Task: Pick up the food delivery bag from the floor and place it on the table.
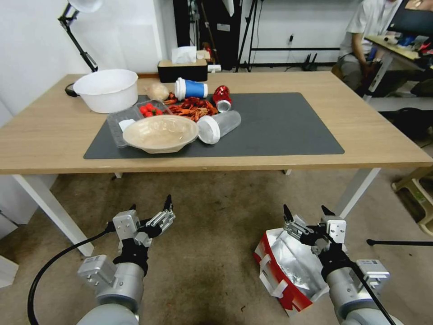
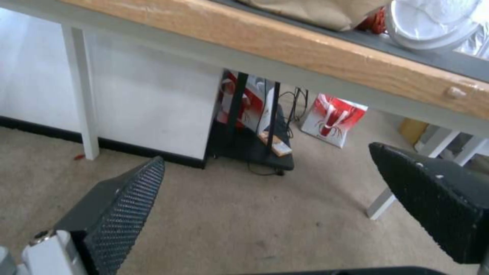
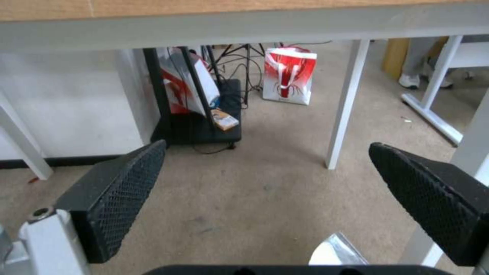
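Nearest to the head camera are the two grippers, both held low above the floor (image 1: 207,253) in front of the table (image 1: 370,135). The right gripper (image 1: 309,215) has its jaws spread wide with nothing between them; it hangs just over the far top corner of the food delivery bag (image 1: 288,271). In the right wrist view a bit of silver foil (image 3: 336,252) shows below this gripper (image 3: 267,183). The bag stands on the carpet with its mouth open upward, the foil inside showing, a red panel and white strap handles toward the robot's left side. It is on the robot's right, near the table's white right leg (image 1: 356,192) but apart from it.

The left gripper (image 1: 151,208) also has its jaws wide apart and holds nothing. It is above bare carpet, well apart from the bag. In the left wrist view the gripper (image 2: 265,183) points under the table's front edge (image 2: 316,49).

Between the two arms the carpet is open, and open floor runs on under the table. The right half of the dark mat (image 1: 288,122) is bare; a pale bowl (image 1: 160,132), a clear cup (image 1: 219,126) lying on its side and other food things crowd its left half, and a white bowl (image 1: 107,89) stands beside the mat.
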Controlling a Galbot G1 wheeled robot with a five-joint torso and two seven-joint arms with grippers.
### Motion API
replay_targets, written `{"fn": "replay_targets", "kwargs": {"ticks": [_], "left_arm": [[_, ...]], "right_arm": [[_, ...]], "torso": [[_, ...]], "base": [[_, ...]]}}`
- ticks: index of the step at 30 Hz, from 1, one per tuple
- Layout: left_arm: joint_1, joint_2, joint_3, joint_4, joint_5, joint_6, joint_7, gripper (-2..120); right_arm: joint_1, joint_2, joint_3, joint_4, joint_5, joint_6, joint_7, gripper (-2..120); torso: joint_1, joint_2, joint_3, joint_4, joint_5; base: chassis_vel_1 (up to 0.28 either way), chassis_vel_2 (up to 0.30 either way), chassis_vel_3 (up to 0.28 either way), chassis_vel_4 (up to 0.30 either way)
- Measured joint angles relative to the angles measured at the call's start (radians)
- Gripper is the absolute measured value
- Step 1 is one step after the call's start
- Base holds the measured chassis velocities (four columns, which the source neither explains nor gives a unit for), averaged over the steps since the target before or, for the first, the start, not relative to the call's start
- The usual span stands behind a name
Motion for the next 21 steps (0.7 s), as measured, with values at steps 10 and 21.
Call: {"fn": "replay_targets", "kwargs": {"ticks": [10, 21], "left_arm": [[-0.001, 0.0, 0.0, 0.001, -0.001, 0.0, 0.0, 100], [0.0, -0.001, -0.001, 0.001, 0.0, 0.0, 0.0, 100]], "right_arm": [[0.001, 0.001, -0.001, -0.001, 0.0, 0.0, 0.0, 100], [0.001, 0.0, -0.001, -0.001, -0.001, 0.001, 0.0, 100]], "torso": [[-0.015, -0.039, -0.024, 0.0, 0.0], [-0.032, -0.086, -0.053, 0.0, 0.0]], "base": [[0.0, 0.0, 0.0, 0.0], [0.0, 0.0, 0.0, 0.0]]}}
